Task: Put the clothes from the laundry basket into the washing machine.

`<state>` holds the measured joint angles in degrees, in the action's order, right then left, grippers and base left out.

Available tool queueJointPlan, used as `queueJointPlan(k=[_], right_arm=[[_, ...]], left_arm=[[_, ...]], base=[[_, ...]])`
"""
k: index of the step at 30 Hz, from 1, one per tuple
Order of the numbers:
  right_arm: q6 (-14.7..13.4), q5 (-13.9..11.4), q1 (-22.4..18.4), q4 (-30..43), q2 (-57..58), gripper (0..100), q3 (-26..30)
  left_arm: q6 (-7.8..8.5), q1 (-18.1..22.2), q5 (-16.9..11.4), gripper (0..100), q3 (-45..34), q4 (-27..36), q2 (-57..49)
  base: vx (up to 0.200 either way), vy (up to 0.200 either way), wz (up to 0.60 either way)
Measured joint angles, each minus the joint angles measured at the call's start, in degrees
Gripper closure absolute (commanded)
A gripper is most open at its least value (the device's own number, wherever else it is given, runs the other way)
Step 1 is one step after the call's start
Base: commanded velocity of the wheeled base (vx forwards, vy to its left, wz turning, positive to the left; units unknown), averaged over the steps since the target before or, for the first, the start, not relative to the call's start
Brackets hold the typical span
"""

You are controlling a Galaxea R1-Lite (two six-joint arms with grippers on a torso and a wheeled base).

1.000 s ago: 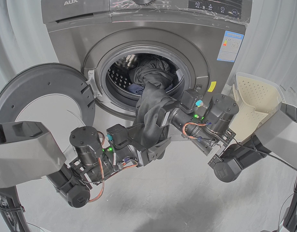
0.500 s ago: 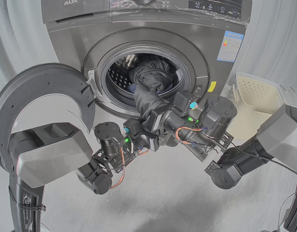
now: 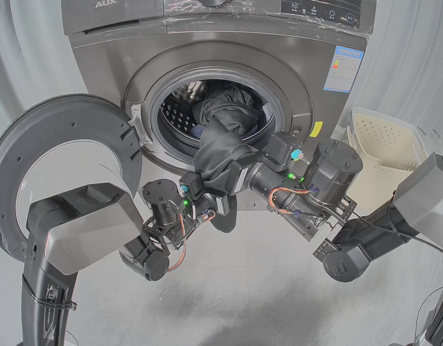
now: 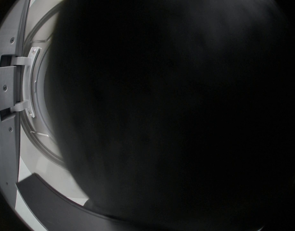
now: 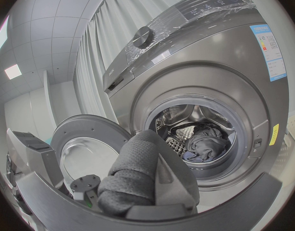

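A grey washing machine (image 3: 221, 49) stands with its round door (image 3: 63, 140) swung open to the left. Dark clothes (image 3: 226, 106) lie in the drum. A black garment (image 3: 216, 154) hangs out over the lower rim of the opening. My right gripper (image 3: 227, 176) is just below the rim, shut on this garment, which bunches over it in the right wrist view (image 5: 138, 174). My left gripper (image 3: 220, 203) sits beneath the hanging cloth, pressed up against it. Black fabric (image 4: 173, 113) covers most of the left wrist view. The cream laundry basket (image 3: 385, 145) stands tilted at the machine's right.
The open door (image 5: 86, 135) juts out on the left, close to my left arm. The door hinge (image 4: 25, 81) shows beside the cloth. Bare grey floor (image 3: 240, 289) spreads in front of the machine. Pale curtains (image 3: 414, 49) hang behind it.
My left arm swung right and down toward the opening, coming under the hanging garment. The cloth's lower end still hangs low. My right gripper stays at the rim.
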<state>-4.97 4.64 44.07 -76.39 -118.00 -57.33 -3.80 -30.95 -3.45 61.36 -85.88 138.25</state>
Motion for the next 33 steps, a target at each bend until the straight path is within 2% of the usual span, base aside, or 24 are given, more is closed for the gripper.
queueJointPlan(k=[11, 16, 21, 22, 28, 33], right_arm=[[-0.7, -0.1, -8.5, -0.4, -0.1, 100, 3.0], [-1.2, -0.2, -9.8, -1.2, -1.6, 100, 4.0], [-1.3, -0.9, -8.8, -3.1, -3.5, 100, 4.7], [-1.3, -1.4, -8.2, -3.8, -3.8, 0, 4.9], [-1.2, -2.7, -6.0, -4.9, -3.2, 0, 7.3], [-0.6, -4.8, -5.5, -4.7, 0.4, 0, 14.4]], left_arm=[[-1.28, 1.7, 0.6, 100, -5.0, -2.2, -6.1], [-2.77, 1.2, 0.3, 100, -10.9, -2.2, -12.5], [-4.35, -0.3, 0.1, 100, -16.4, -1.9, -19.0], [-4.53, -0.6, 0.1, 100, -17.3, -2.0, -20.2], [-4.71, -1.3, 0.7, 100, -20.7, -2.4, -24.3], [-4.62, -1.5, 0.7, 100, -23.4, -2.6, -26.6]], base=[[0.000, 0.000, 0.00], [0.000, 0.000, 0.00], [0.000, 0.000, 0.00], [0.000, 0.000, 0.00], [0.000, 0.000, 0.00], [0.000, 0.000, 0.00]])
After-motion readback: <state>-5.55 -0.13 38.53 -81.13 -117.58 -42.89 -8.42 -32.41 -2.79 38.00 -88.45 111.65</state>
